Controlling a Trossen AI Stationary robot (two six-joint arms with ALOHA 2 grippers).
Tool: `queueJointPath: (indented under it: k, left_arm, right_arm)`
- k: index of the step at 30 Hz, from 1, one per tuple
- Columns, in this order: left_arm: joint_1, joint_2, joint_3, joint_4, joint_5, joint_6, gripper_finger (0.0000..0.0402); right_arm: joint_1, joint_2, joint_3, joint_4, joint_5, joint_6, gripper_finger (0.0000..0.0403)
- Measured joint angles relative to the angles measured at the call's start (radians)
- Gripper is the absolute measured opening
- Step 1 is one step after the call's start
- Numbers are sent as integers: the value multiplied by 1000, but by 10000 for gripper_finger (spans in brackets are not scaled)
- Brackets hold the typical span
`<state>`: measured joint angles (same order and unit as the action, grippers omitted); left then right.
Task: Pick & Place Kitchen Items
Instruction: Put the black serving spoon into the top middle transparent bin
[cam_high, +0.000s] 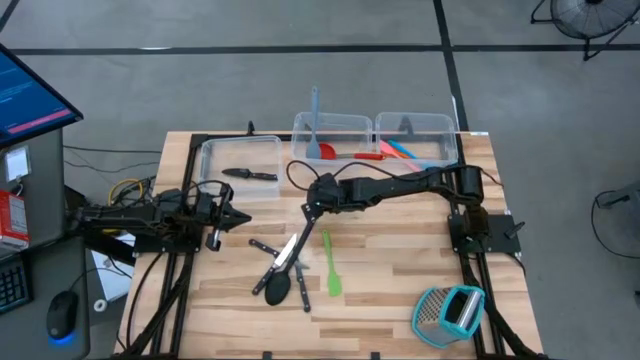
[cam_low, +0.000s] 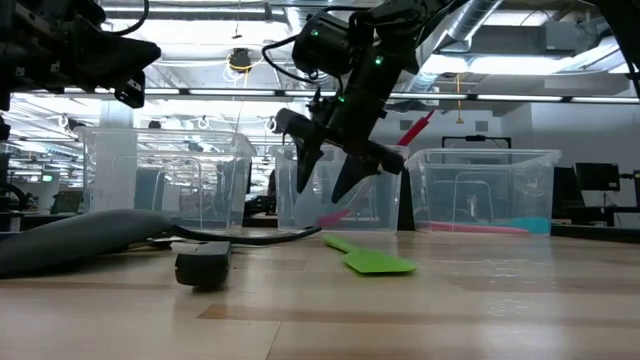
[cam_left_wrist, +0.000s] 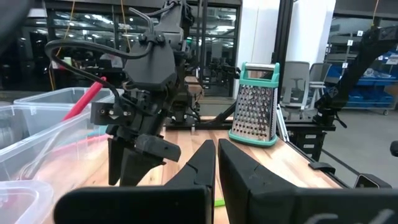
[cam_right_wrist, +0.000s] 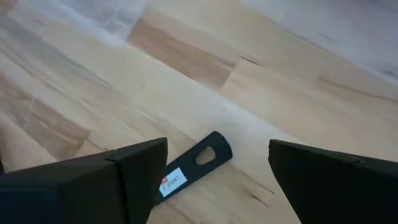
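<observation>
A: Where is the right hand (cam_high: 309, 215)?

B: Over the middle of the worktop (cam_high: 390, 300), just above the pile of utensils. Its two fingers (cam_low: 300, 160) stand wide apart and point down, with nothing between them. Through its own camera a black handle (cam_right_wrist: 193, 169) with a small label lies on the wood between the fingers, not touched.

A: And the left hand (cam_high: 238, 217)?

B: Off at the left side of the worktop, fingers pressed together, holding nothing.

A: What lies in that pile?

B: A black spoon (cam_high: 279, 288), a steel knife (cam_high: 285, 252) with a black handle, and other dark handles crossing them. The green spatula (cam_high: 330, 265) lies just beside them, flat on the wood.

A: Anything in the bins?

B: The left bin (cam_high: 240, 150) has a black-handled knife (cam_high: 250, 174). The middle bin (cam_high: 332, 126) has a grey-blue spatula (cam_high: 314, 118) leaning over its rim and a red spoon (cam_high: 330, 152). The right bin (cam_high: 414, 124) holds a blue spatula (cam_high: 405, 150) and a pink one beside it.

A: And the grater (cam_high: 450, 312)?

B: Standing near the right front corner, well apart from the utensils.
</observation>
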<state>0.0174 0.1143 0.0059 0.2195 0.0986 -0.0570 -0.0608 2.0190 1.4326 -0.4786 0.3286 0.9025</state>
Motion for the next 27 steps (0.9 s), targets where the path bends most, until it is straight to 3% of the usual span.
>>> queueJointPath:
  k: [7, 15, 20, 27]
  left_arm:
    - [0, 0, 0, 6, 0, 0, 2]
    - [0, 1, 0, 10, 0, 0, 2]
    - [0, 6, 0, 12, 0, 0, 2]
    - [0, 6, 0, 15, 0, 0, 2]
  right_arm:
    - [2, 15, 2, 41, 20, 20, 272]
    - [33, 138, 0, 148, -28, 77, 272]
    - [43, 143, 2, 160, -51, 101, 270]
    - [43, 147, -1, 266, -94, 63, 236]
